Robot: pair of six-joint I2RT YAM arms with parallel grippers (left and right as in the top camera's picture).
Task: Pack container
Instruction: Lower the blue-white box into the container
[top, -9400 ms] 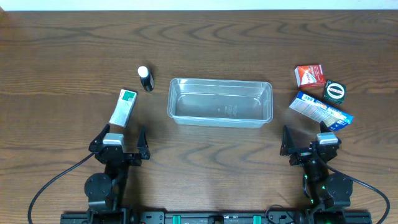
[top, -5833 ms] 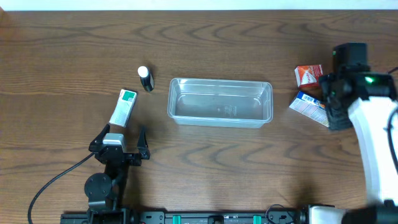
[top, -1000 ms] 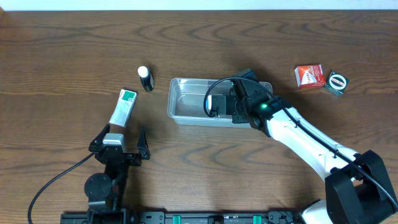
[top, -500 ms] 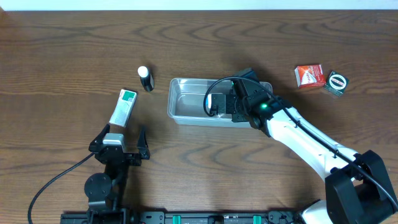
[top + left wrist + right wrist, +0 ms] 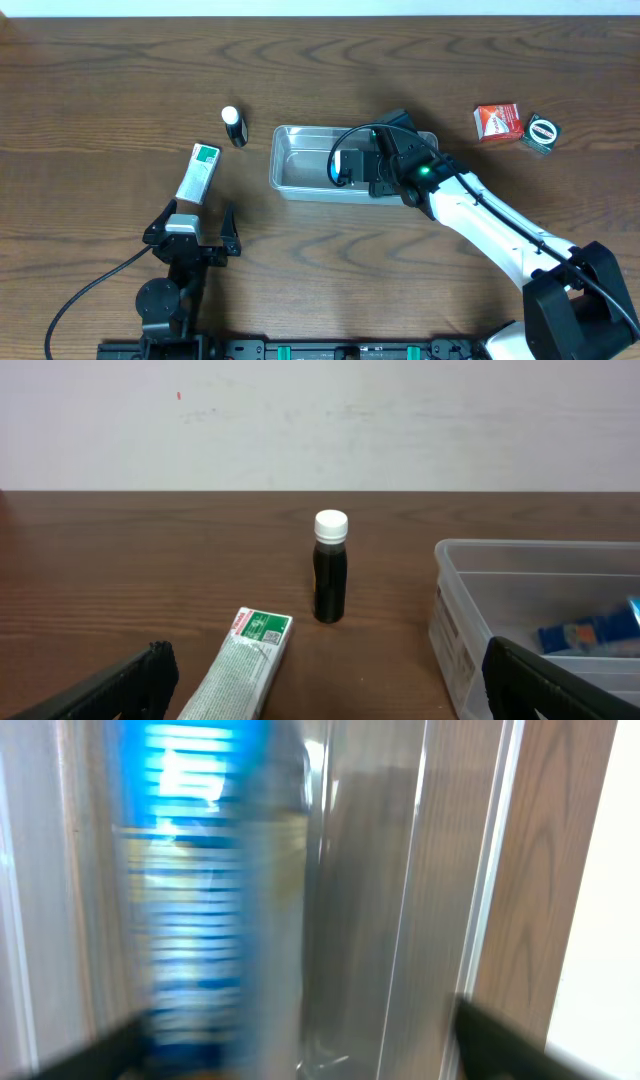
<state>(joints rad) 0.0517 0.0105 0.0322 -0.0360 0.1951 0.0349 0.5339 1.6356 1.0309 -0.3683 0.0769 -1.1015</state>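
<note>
Black bottle (image 5: 234,128), green-white box (image 5: 198,173), red box (image 5: 498,122)

The left arm (image 5: 165,295) is sitting folded at the near edge of the worktop (image 5: 80,100), its left claw (image 5: 196,222) pointing away from the base with both fingers spread wide. The right arm (image 5: 490,225) is stretching diagonally from its base at the near right toward the middle of the worktop, wrist bent down. The right claw (image 5: 348,165) is hanging low; its fingers (image 5: 490,1040) are showing dark, blurred and well apart.
</note>
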